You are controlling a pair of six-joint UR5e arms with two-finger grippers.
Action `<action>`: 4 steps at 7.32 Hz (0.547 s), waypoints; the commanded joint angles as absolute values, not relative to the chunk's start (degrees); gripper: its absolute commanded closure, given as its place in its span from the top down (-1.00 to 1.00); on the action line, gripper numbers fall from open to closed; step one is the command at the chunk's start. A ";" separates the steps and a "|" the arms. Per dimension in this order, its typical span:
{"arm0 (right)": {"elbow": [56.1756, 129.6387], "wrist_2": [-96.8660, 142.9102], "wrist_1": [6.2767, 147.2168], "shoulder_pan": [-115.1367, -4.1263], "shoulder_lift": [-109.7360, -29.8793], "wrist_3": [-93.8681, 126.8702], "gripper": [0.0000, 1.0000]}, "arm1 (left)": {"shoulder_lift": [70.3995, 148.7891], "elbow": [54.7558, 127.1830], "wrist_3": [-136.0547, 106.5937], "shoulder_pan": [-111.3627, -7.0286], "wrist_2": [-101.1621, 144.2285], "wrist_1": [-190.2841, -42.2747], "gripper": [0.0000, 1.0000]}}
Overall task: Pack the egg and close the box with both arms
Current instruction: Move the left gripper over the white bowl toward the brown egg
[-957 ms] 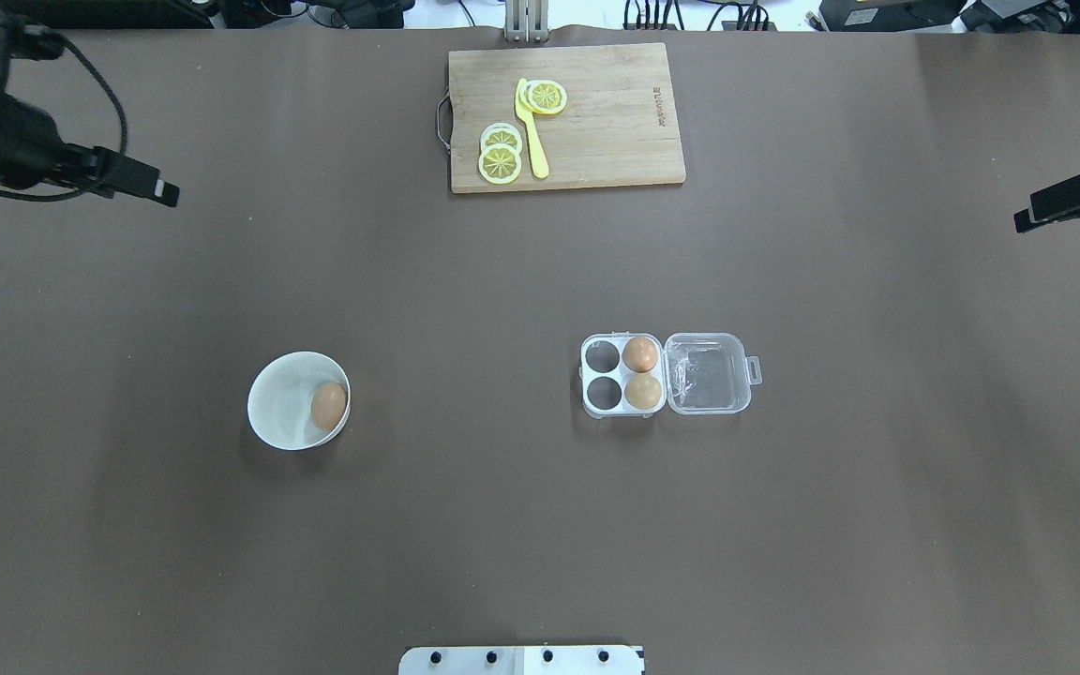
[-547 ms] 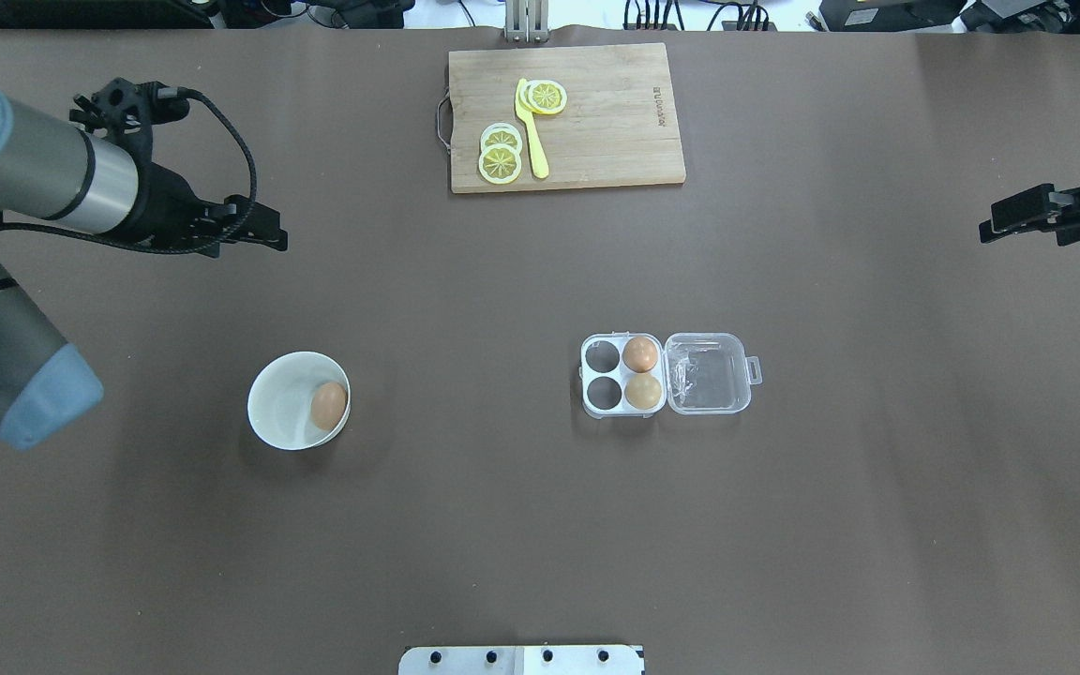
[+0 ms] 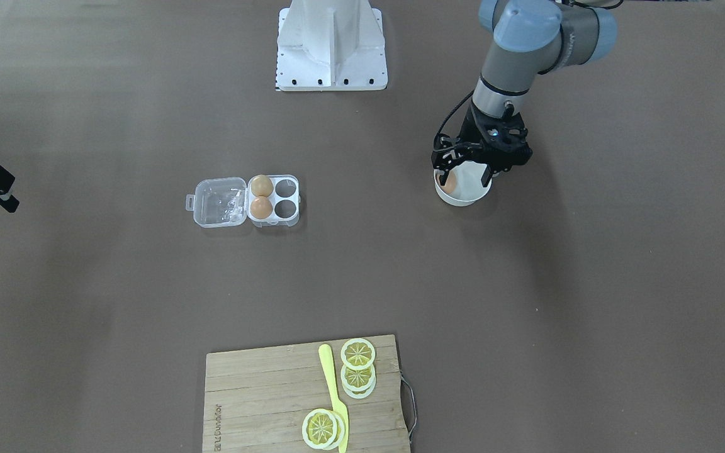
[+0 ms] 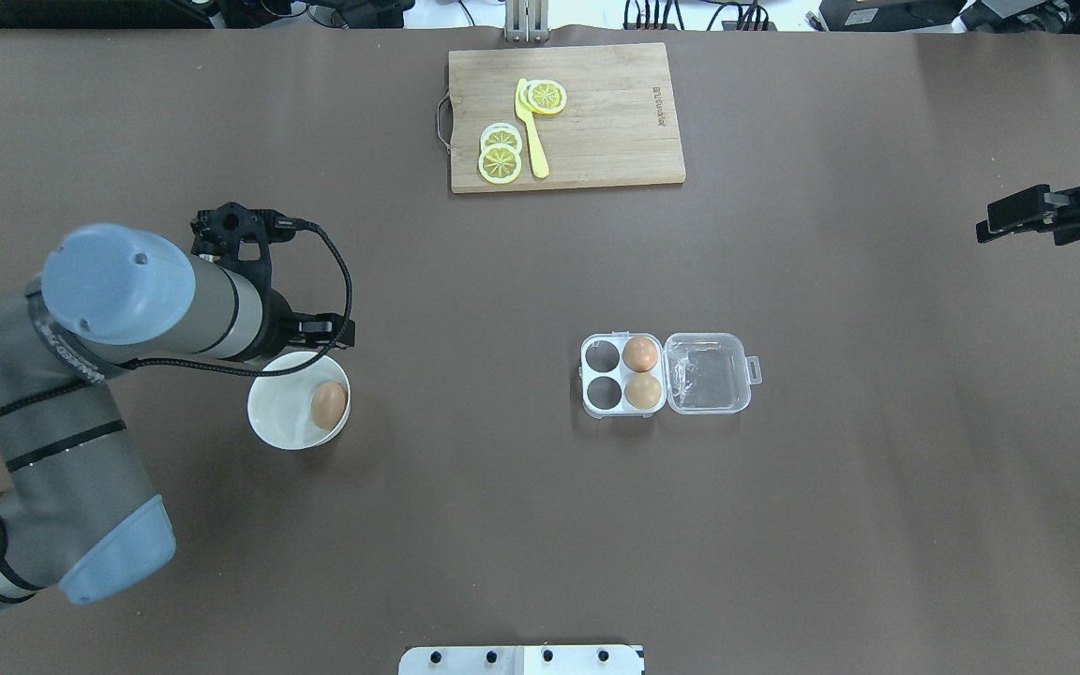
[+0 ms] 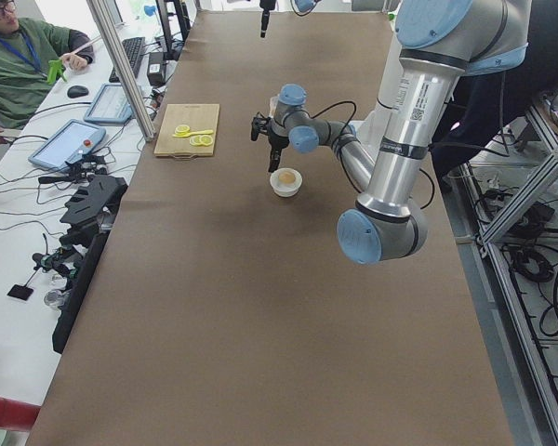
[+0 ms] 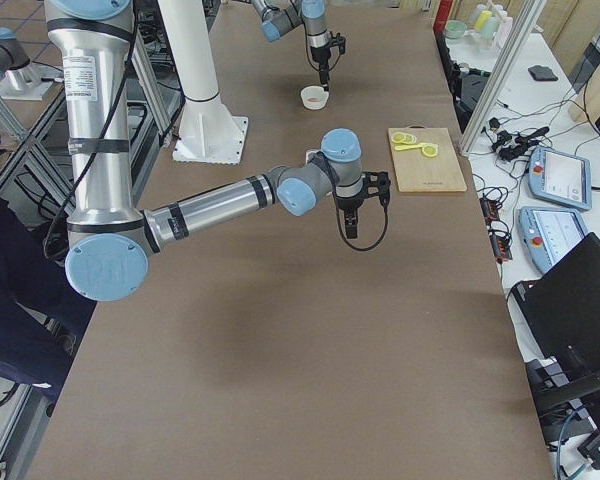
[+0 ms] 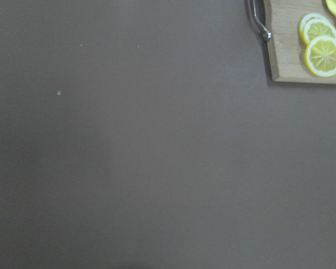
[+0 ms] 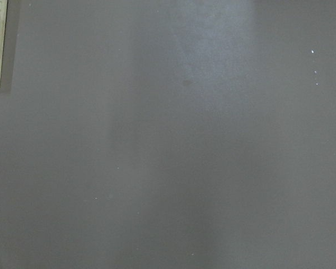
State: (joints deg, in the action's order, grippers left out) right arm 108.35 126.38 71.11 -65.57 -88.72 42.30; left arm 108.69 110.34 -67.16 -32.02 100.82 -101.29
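Observation:
The egg (image 4: 328,404) lies in a round white bowl (image 4: 263,412) on the left of the table; it also shows in the front view (image 3: 450,183). The clear box (image 4: 622,375) lies open mid-table, its lid (image 4: 707,373) flat to the right. Two brown eggs (image 4: 639,354) (image 4: 643,391) fill its right cells; the two left cells (image 4: 603,357) are empty. My left gripper (image 3: 466,168) hangs open just above the bowl (image 3: 463,200), its fingers spread over the rim. My right gripper (image 4: 995,223) looks open and empty, far right of the box.
A wooden cutting board (image 4: 596,122) with lemon slices and a yellow knife lies at the far middle edge. The white pedestal base (image 3: 332,44) stands at the robot's side. Operators' gear lines the far side beyond the table in the exterior left view.
My left arm has swung in from the far left edge and down to the bowl. My right gripper has shifted slightly inward, toward the table's middle.

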 commanded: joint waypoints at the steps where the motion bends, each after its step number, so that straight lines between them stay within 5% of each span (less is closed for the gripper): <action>1: 108.37 125.78 71.10 -65.57 -88.68 42.28 1.00 | 107.76 110.39 -65.93 -29.27 99.84 -101.16 0.34; 4: 108.28 125.51 71.19 -65.39 -88.68 42.28 1.00 | 107.14 110.04 -63.30 -29.27 100.37 -101.51 0.26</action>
State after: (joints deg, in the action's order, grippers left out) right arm 108.32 125.57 71.14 -65.50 -88.68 42.28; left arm 107.57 110.23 -64.70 -29.32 100.17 -101.33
